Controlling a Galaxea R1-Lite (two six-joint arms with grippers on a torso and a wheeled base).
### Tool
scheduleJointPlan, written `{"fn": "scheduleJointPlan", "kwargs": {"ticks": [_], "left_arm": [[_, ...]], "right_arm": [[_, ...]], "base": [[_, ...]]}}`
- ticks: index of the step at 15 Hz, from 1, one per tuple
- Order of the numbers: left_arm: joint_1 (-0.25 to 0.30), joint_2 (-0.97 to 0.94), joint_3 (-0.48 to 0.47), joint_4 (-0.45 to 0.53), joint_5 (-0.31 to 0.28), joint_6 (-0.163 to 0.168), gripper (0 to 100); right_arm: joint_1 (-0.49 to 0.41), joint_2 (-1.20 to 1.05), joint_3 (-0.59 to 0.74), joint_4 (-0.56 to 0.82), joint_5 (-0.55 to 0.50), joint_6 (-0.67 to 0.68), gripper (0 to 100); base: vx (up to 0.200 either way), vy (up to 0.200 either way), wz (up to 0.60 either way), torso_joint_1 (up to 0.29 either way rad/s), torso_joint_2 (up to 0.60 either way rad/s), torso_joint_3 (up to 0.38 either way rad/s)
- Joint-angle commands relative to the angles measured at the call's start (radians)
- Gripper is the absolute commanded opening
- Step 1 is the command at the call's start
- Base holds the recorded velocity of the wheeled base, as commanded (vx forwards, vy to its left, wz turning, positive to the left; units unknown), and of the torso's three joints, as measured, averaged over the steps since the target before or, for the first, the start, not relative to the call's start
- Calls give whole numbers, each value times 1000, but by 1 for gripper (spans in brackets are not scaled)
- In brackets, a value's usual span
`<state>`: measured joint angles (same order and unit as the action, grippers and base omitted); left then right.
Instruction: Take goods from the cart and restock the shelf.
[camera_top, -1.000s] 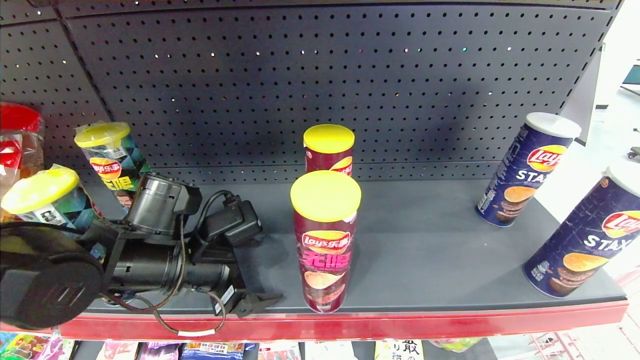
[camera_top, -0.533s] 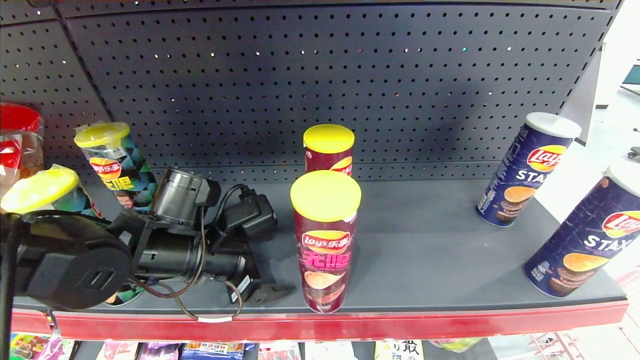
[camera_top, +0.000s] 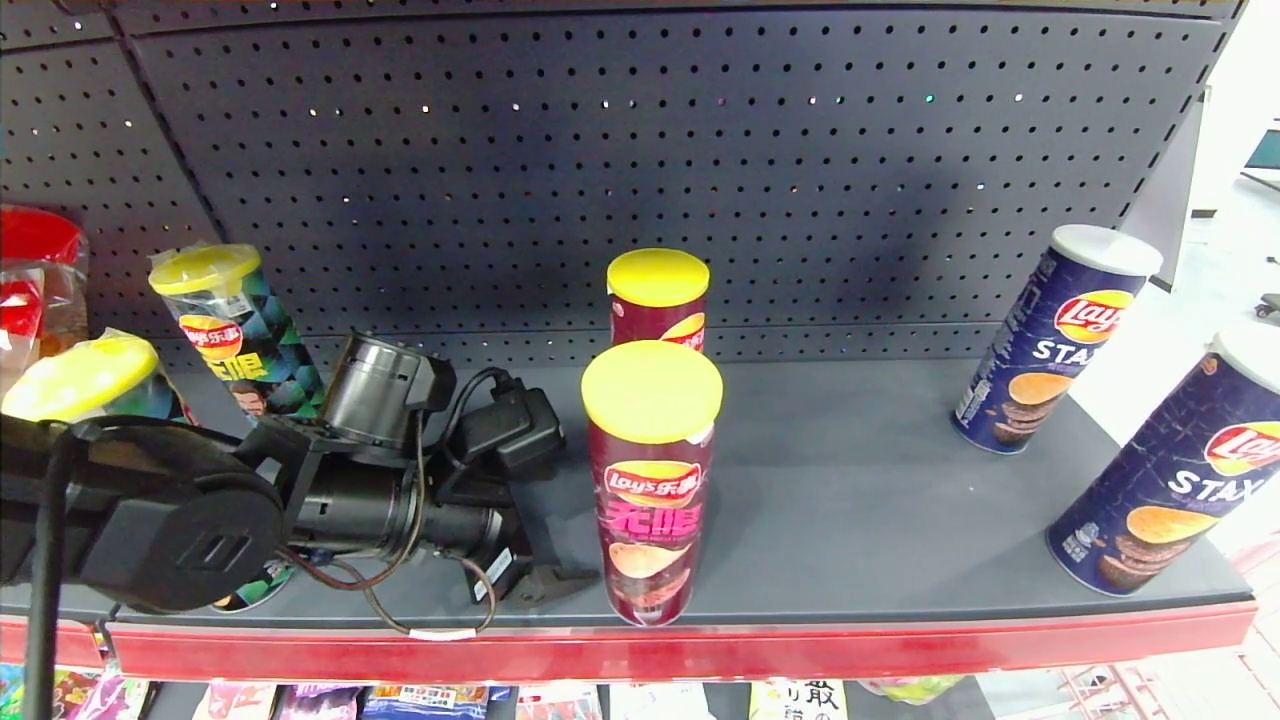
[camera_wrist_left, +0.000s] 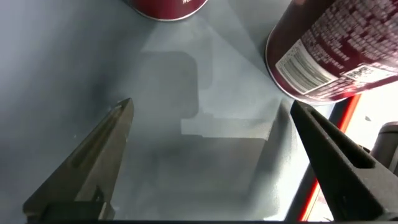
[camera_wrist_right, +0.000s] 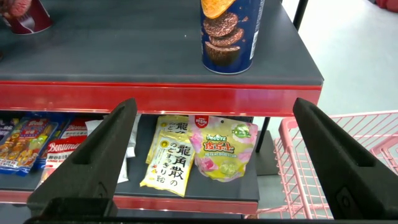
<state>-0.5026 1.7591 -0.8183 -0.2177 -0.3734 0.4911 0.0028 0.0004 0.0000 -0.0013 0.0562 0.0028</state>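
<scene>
Having slid rightward along the shelf (camera_top: 900, 520), our left gripper (camera_wrist_left: 211, 109), fingers spread and empty, now sits just left of the upright maroon can (camera_top: 650, 480) at the front edge, nearest to our left arm.

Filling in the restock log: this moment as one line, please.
left gripper: open, empty, beside maroon yellow-lidded chip can on grey metal shelf | right gripper: open, empty, in front of shelf | held: nothing
</scene>
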Motion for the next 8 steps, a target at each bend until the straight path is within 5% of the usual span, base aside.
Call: {"fn": "scheduleJointPlan", "kwargs": {"ticks": [1,8], "left_arm": [[-2,2,-5,-2,1,0,100],[-8,14,-21,-2,1,0,100]], "right_arm": [[0,0,0,0,1,0,100],[0,0,0,0,1,0,100]], "base": [[0,0,0,0,0,0],[0,0,0,0,0,0]]}}
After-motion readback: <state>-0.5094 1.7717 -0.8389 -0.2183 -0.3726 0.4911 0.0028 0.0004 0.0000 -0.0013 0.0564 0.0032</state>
